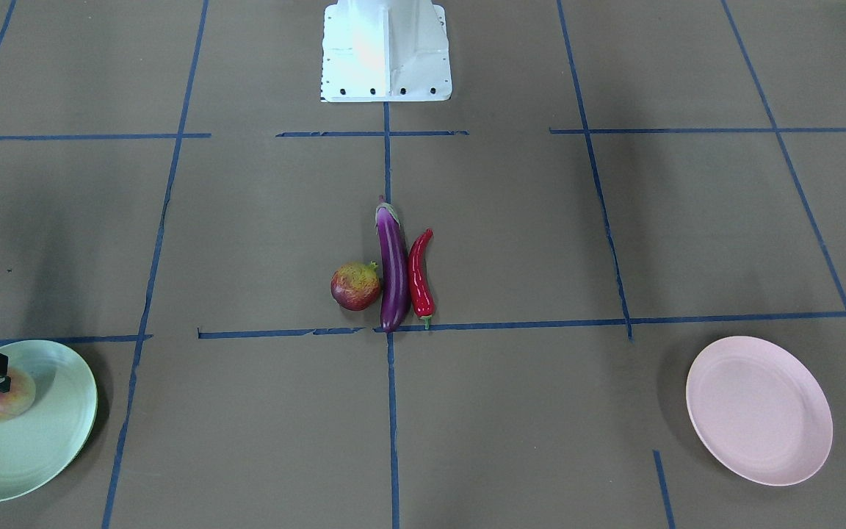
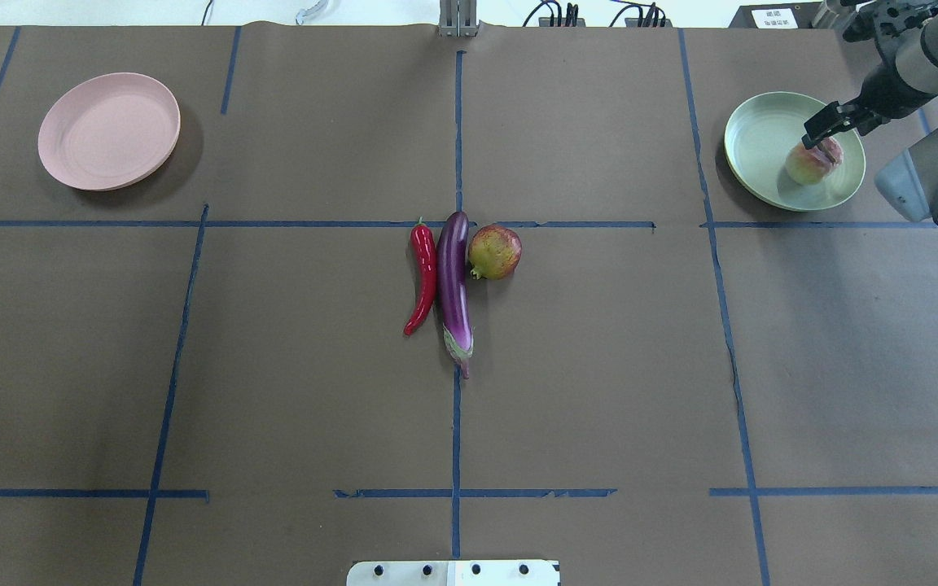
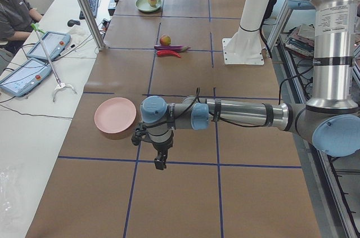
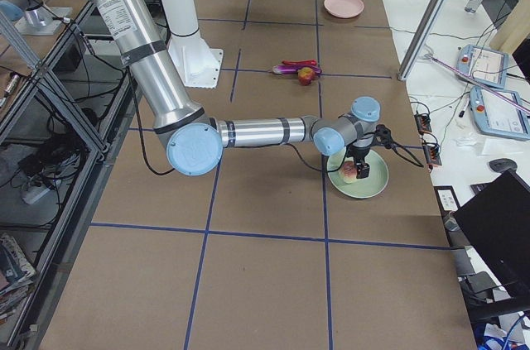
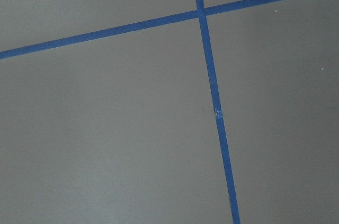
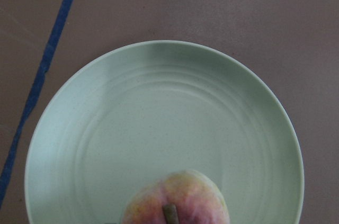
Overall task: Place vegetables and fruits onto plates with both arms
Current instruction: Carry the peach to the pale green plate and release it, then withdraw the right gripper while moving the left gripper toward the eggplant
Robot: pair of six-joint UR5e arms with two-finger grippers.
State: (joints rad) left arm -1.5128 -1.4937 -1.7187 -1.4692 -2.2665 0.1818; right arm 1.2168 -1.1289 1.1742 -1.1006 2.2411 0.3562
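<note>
- The peach [image 6: 177, 200] lay closest to the right wrist camera, stem up, on the pale green plate [image 6: 159, 102], towards the plate's rim rather than its middle.
- The right end effector [image 2: 821, 137] hung directly over the peach and at its top; I cannot tell whether its fingers pinched the fruit or stood spread.
- The eggplant [image 2: 453, 281] lay at the middle of the table [image 2: 599, 366], along a blue tape line, with its pale-green cap towards the robot's base.
- The red chili pepper [image 2: 422, 281] lay just beside the eggplant on the robot's left and parallel to it.
- The pomegranate [image 2: 495, 251] touched the eggplant's rounded far end on the robot's right.
- The green plate sat well apart from the eggplant, on the robot's right and farther from the base.
- The pink plate [image 2: 109, 130] sat bare, well apart from the eggplant on the robot's left.
- The left end effector [image 3: 161, 161] pointed down over brown table crossed by tape [image 5: 212, 91], farther from the eggplant than the pink plate; I cannot tell whether it was spread or pressed together.
</note>
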